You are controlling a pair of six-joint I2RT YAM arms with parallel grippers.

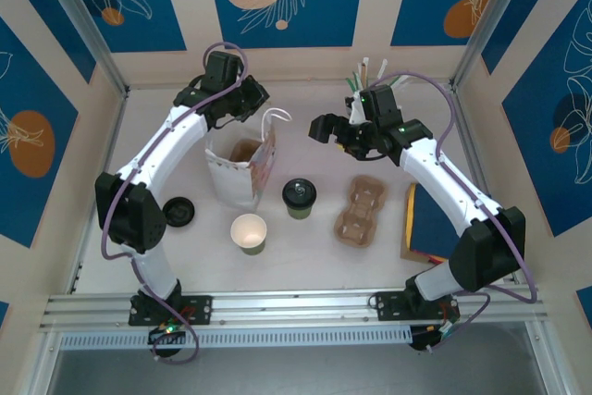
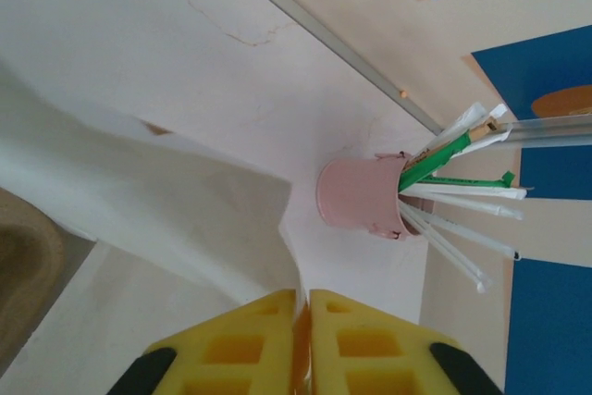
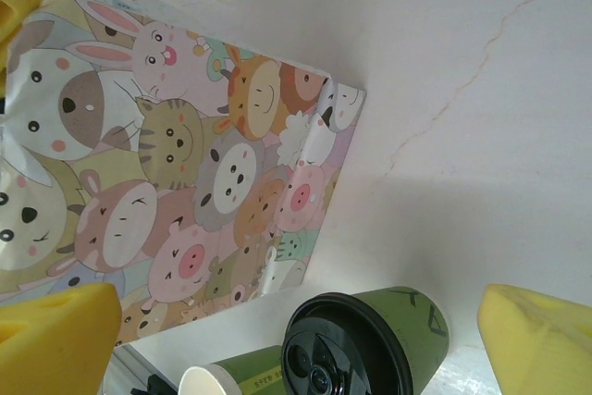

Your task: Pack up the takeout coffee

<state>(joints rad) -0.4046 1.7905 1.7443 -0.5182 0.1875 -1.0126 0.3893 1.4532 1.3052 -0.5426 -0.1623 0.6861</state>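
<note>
Now, the left tool (image 2: 302, 298) is up at the far rim of the gift bag (image 1: 236, 168). In the left wrist view its yellow fingers (image 2: 245, 339) are pressed almost together, with the bag's white paper edge running into the thin gap between them, so it has the rim pinched. Beyond it stands a pink cup of straws (image 2: 361, 196), near the back wall.

Over to the right tool (image 1: 331, 129). It hangs above the far side of the worktop (image 1: 314, 261) with its jaws spread wide and nothing in them. The right wrist view shows one yellow finger (image 3: 541, 335) at either edge of the picture.

And the takeout coffee (image 1: 299, 195)? Upright on the worktop, black lid on, just right of the bag and between the bag and the cardboard cup carrier (image 1: 361, 210). Neither tool is touching it. From the right wrist it shows low in the view, below the bag's printed side (cartoon animals all over it).

A lidless green cup (image 1: 249, 232) sits nearer the arm bases, just beside the coffee, and a loose black lid (image 1: 178, 212) lies left of the bag. The bag stands upright with its mouth open.
</note>
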